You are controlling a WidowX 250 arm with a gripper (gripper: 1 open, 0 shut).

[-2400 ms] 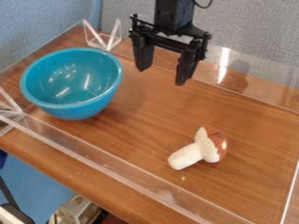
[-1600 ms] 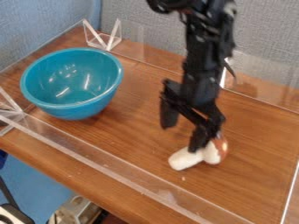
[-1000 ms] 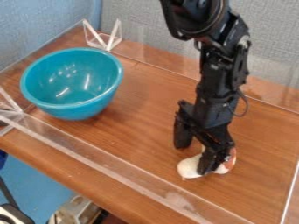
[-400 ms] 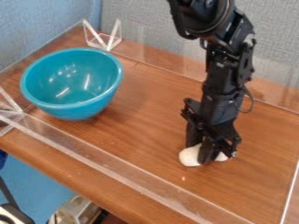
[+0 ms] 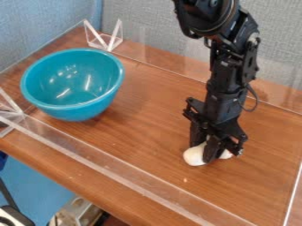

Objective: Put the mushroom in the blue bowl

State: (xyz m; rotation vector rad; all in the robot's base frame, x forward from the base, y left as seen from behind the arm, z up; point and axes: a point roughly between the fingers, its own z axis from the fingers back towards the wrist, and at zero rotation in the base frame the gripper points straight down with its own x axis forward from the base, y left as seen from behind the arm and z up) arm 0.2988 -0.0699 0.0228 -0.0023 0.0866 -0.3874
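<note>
Mushroom [image 5: 197, 154] at lower R of ctr in frame, on the wood table, mostly hidden by the gripper [image 5: 217, 141]; pale stem end shows just L of the fingertips, small pale bit on R side too. Gripper pointing down, fingers closed on the mushroom, both black to the tip. Can't tell if it's off the surface at all. Arm [image 5: 221, 62] black, comes in from top edge, R of ctr, thin cable looping on its R side.

Bowl [image 5: 73, 84] blue, upper L, upright on table, glossy w/ light spots inside, well apart from gripper.

Table [image 5: 124, 146] orange-brown wood, visible grain, fills most of frame. Clear strip runs diag. from L edge to bottom, near the front edge; another clear strip along the back, some glare. White wire-like bracket [image 5: 104, 35] at top L, another [image 5: 10, 110] at L edge, partly cut off.

Bkgd: grey textured wall [image 5: 136, 18] across top, bluish-grey at far upper L. Lower L corner: blue floor area, dark & metallic parts [image 5: 77, 214] below table edge, too small/cut off to ID.
</note>
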